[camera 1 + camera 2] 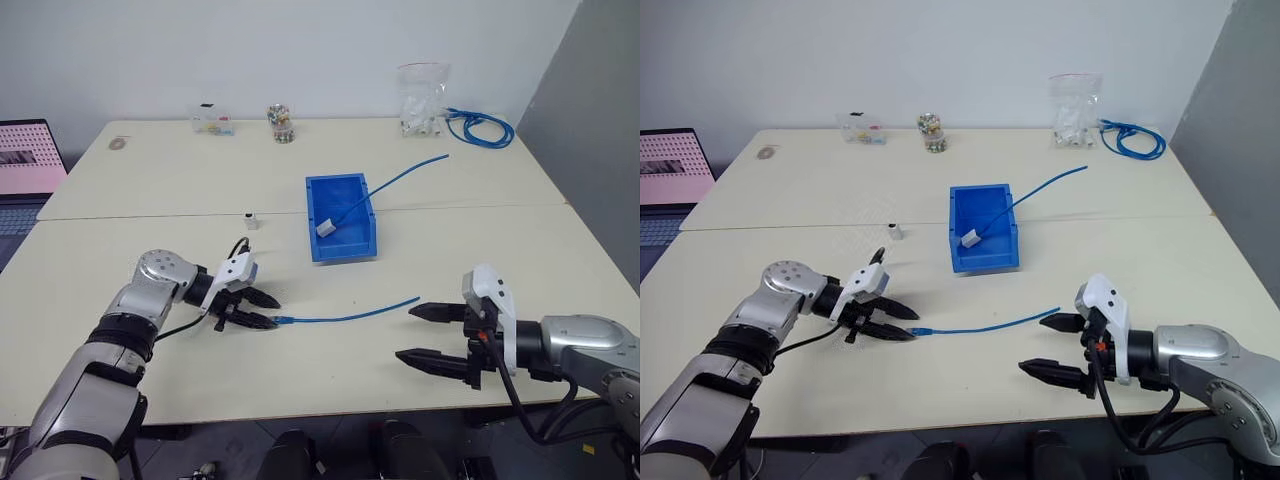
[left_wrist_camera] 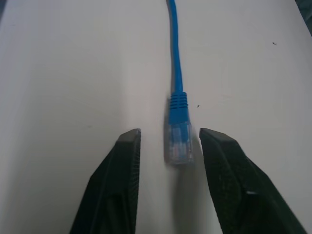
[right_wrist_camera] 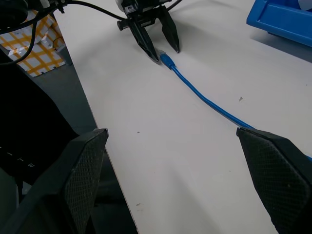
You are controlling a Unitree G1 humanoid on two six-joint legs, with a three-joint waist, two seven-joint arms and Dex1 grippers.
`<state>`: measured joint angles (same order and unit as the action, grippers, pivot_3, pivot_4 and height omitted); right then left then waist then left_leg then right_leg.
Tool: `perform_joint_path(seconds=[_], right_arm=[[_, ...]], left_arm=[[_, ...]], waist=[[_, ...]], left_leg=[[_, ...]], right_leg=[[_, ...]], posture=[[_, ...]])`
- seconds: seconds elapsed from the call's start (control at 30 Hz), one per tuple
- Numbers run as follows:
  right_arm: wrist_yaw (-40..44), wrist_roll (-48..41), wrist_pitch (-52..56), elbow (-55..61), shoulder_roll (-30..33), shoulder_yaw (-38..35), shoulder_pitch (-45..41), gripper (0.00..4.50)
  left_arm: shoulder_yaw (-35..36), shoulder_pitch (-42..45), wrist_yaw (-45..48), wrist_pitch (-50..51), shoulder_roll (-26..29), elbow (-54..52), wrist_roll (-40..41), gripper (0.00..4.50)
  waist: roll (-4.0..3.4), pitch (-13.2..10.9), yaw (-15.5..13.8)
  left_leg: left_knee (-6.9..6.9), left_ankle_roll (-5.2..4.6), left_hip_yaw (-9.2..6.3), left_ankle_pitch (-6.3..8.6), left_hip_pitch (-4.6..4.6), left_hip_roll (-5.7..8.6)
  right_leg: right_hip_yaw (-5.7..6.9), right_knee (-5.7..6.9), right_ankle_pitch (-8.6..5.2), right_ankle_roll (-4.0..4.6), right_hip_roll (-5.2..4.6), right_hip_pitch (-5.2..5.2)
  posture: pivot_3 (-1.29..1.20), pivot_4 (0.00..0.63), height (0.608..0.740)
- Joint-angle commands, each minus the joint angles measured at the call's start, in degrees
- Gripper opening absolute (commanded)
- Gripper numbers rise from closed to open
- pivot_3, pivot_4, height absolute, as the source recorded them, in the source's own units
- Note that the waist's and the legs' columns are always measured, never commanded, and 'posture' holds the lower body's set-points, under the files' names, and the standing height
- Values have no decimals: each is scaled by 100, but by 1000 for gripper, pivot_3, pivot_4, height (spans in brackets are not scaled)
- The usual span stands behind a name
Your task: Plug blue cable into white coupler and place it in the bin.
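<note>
The blue cable (image 1: 350,316) lies loose across the near table, its clear plug (image 2: 178,141) at the left end. My left gripper (image 1: 276,311) rests low on the table with the plug between its two fingers. A narrow gap shows on each side of the plug, so the gripper is open and not touching it. The white coupler (image 1: 251,221) stands alone further back, left of the bin (image 1: 336,180). My right gripper (image 1: 408,332) hangs wide open and empty near the cable's right end. The right wrist view shows the left gripper (image 3: 166,53) at the plug.
Inside the bin lies a second blue cable (image 1: 400,178) with a white block (image 1: 327,228) on its end, trailing out to the back right. A coiled blue bundle (image 1: 482,127), a plastic bag (image 1: 422,100), a jar (image 1: 281,123) and a small box (image 1: 213,120) line the far edge. A laptop (image 1: 25,165) sits at left.
</note>
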<state>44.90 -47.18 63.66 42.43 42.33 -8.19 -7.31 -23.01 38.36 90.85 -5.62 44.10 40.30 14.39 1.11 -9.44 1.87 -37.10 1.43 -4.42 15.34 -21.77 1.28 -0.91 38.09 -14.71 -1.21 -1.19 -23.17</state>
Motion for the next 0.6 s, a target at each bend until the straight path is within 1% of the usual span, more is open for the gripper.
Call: perform_joint_path(seconds=[0.03,0.13,0.17,0.33,0.4,0.43,0.5,0.6], right_arm=[[-3,-122,-189,0,74,30,-87,4500],[15,-118,-250,-80,108,93,-120,4500],[25,-116,-265,-108,118,108,-133,4500],[16,-139,-333,-150,167,166,-146,4500],[-8,-162,-345,-141,168,176,-143,4500],[-49,-225,-316,-131,141,149,-140,4500],[-130,-361,-250,-106,86,90,-124,4500],[-525,-972,32,-154,-197,-173,-96,4500]], left_arm=[[-507,-356,165,-47,211,-290,32,971],[-576,-446,165,-133,302,-358,36,300],[-574,-464,165,-186,313,-344,12,230],[-359,-499,165,-271,204,-309,-43,230],[-62,-459,89,353,31,-516,157,230],[129,-390,-15,1119,-34,-791,451,230],[392,-328,-134,2107,-95,-1194,796,230],[924,-342,-547,4061,-92,-2278,1753,230]], waist=[[-1,1,0],[-1,1,-3],[-2,3,-4],[-6,5,-3],[-6,5,-5],[-6,5,-11],[-5,5,-14],[18,-9,-27]], left_leg=[[1,0,0,0,1,0],[0,0,-1,0,1,0],[0,0,-1,0,0,0],[0,0,0,0,1,0],[0,0,0,0,1,0],[0,0,-1,0,0,1],[-2,0,-2,0,-2,3],[-15,0,-20,0,-23,6]], right_leg=[[0,0,0,0,0,0],[0,0,0,0,-1,0],[1,0,0,0,0,0],[2,0,0,0,1,0],[1,1,0,0,2,0],[4,1,0,0,4,0],[6,1,-1,0,7,0],[7,-1,-2,-3,8,-1]], posture=[[0,150,740],[0,150,740],[0,150,740],[0,150,740],[0,150,740],[0,150,740],[0,150,740],[0,150,740]])
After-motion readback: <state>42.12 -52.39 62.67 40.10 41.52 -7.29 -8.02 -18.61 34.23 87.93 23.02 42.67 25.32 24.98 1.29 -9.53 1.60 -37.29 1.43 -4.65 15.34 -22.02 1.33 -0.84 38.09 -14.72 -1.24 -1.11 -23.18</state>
